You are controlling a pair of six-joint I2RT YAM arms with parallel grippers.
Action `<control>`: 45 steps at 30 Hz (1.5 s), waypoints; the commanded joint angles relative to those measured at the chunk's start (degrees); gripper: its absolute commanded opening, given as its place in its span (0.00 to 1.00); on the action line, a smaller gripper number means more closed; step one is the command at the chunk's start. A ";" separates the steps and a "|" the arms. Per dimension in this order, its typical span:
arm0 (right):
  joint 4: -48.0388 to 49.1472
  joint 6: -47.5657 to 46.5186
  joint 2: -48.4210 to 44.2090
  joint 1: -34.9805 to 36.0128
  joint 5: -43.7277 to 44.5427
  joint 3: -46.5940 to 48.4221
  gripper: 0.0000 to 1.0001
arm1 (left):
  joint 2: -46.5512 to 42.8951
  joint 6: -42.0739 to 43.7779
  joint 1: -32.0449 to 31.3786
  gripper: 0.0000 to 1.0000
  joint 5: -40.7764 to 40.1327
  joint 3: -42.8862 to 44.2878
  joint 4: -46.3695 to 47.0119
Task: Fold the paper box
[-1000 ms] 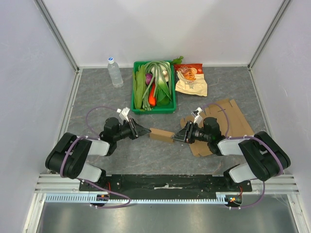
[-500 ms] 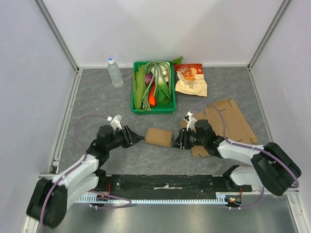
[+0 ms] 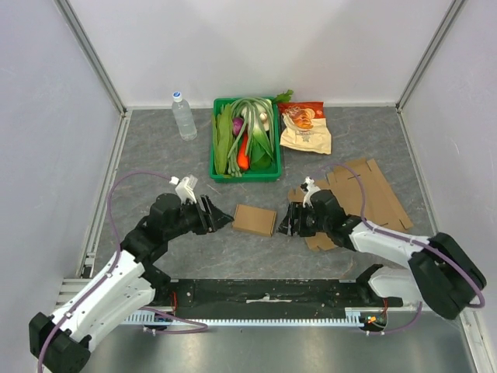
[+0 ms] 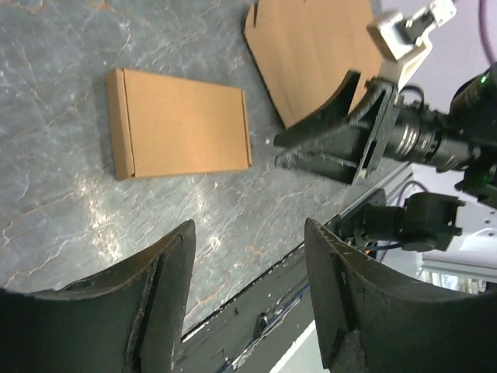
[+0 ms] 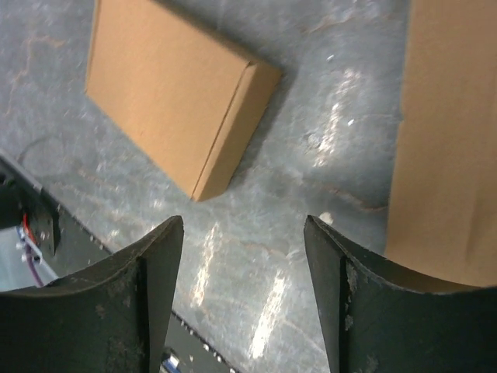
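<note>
Both hands are drawn back and released, left hand (image 3: 221, 217) and right hand (image 3: 284, 223). Closed box (image 3: 255, 220) is left between them. Folding is judged done, and a clear retreat is called for.

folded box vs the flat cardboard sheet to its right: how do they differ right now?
The folded box is closed into a compact slab with visible thickness; the flat sheet lies unfolded, its flaps and notches splayed. The flat sheet has the larger footprint. The folded box sits fully in the open; the flat sheet is partly covered by the right arm. Shared: same brown cardboard, both lying loose, neither gripped.
</note>
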 commanded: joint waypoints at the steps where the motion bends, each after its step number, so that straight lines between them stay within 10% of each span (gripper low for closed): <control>1: 8.76 4.59 5.45 0.14 6.85 3.50 0.68 | -0.32 3.72 -4.69 0.64 -9.28 3.57 -6.21; 13: 20.31 6.52 32.69 11.55 9.13 24.89 0.35 | -5.93 4.97 -5.83 0.60 -24.48 8.06 -19.65; 22: 23.21 15.40 53.28 21.58 14.84 49.36 0.40 | -8.15 4.26 -5.75 0.61 -30.57 13.77 -23.00; 28: 8.91 3.12 40.41 17.29 14.67 44.31 0.60 | -0.77 5.23 -5.66 0.61 -21.12 11.78 -17.05; 36: -14.44 -6.46 8.31 -9.24 6.86 20.21 0.72 | 20.76 -0.04 -7.15 0.50 -7.72 2.81 0.60; 45: -27.67 -9.12 -6.83 -15.95 4.74 19.93 0.73 | 31.33 -9.97 -7.33 0.45 -26.78 4.99 -11.92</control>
